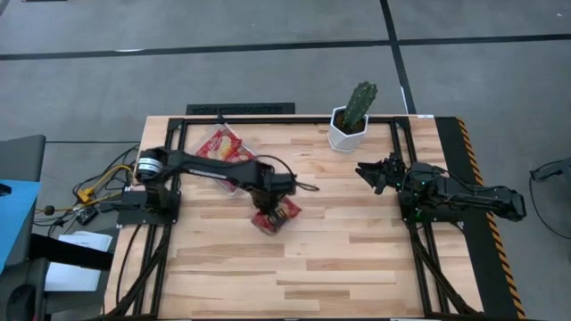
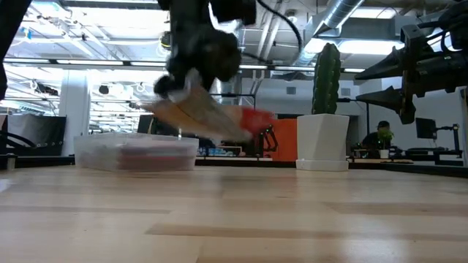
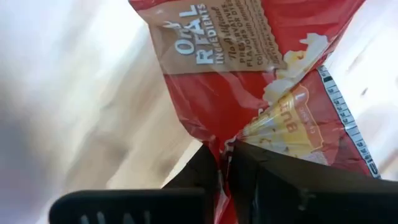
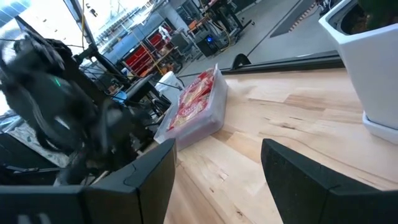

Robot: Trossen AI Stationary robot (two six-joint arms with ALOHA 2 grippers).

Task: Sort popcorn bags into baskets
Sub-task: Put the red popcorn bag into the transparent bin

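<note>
The left gripper [image 1: 272, 214] pinches a red flat popcorn bag [image 1: 277, 217] — the clear shallow plastic basket [image 1: 198, 139] lies a short way beyond it and slightly to its left; the right gripper [image 1: 373, 173], spread, waits.

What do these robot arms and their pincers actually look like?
Both arms are dark, nearly black, and built from jointed segments. The left arm has a silvery ring near its base and thin black cables looping off it. Each ends in a two-finger gripper: left gripper, right gripper, with flat, angular fingers.

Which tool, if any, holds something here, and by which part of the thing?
The left tool holds a popcorn bag, pinched at one edge, clear of the table. The right tool holds nothing.
</note>
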